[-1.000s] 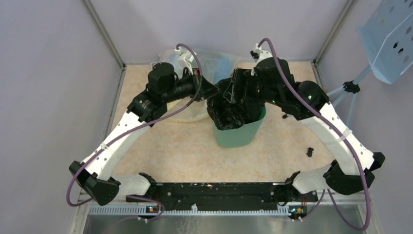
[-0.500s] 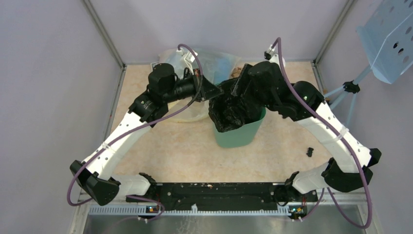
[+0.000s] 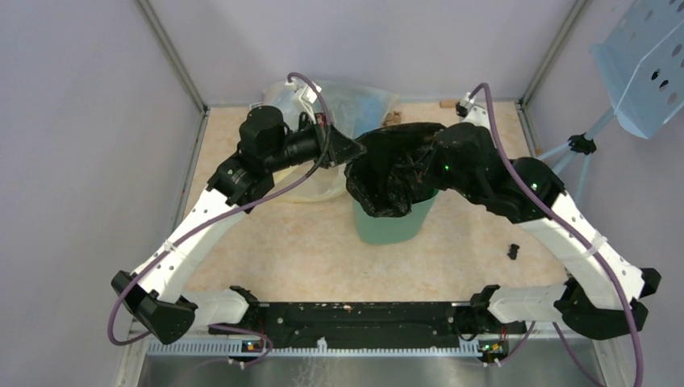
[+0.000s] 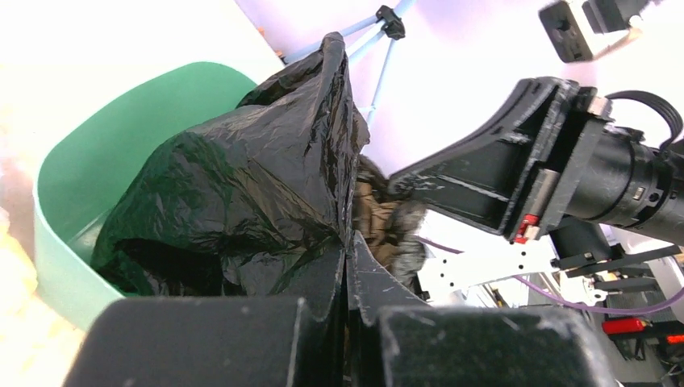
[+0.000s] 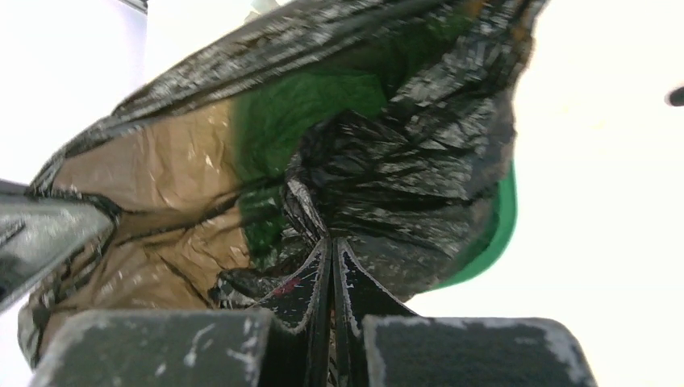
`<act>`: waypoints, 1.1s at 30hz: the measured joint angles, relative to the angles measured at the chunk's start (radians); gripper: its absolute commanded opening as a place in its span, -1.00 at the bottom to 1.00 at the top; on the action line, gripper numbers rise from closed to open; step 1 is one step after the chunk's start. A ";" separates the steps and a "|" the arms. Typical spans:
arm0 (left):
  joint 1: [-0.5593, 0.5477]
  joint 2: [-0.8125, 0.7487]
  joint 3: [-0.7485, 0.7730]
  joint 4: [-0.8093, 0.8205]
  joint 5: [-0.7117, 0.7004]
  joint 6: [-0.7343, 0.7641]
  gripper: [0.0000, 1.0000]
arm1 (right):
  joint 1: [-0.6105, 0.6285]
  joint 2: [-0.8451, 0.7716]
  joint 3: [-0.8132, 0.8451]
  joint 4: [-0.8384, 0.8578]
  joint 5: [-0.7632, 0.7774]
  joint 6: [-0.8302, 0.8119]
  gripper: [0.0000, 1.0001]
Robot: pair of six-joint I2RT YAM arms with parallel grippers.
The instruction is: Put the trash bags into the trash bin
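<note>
Left tool (image 4: 347,246): clenched, pinching fold of black trash bag (image 3: 391,173) just above mint-green trash bin (image 3: 387,227). Right tool (image 5: 331,246): clenched on same bag. Bag bunched in bin mouth, partly inside.

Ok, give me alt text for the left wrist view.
The shut left end effector pinches a crinkled black trash bag bunched over the mint-green bin. The right end effector points in from the right, its tip at the bag.
</note>
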 measured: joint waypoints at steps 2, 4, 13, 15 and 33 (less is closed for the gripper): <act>0.002 -0.003 0.000 -0.010 -0.011 0.011 -1.00 | 0.000 -0.052 -0.034 -0.008 -0.002 -0.008 -1.00; 0.006 -0.009 0.000 -0.028 -0.024 0.019 -1.00 | 0.000 -0.105 -0.055 -0.022 -0.003 -0.015 -1.00; 0.011 -0.044 -0.005 -0.066 -0.047 0.044 -1.00 | 0.000 -0.240 -0.072 -0.111 0.005 -0.024 -1.00; 0.011 -0.061 -0.015 -0.080 -0.059 0.053 -1.00 | 0.000 -0.252 -0.094 -0.140 0.009 -0.022 -1.00; 0.013 -0.202 -0.225 -0.185 -0.236 0.137 -1.00 | 0.000 -0.497 -0.621 -0.193 0.045 0.115 -1.00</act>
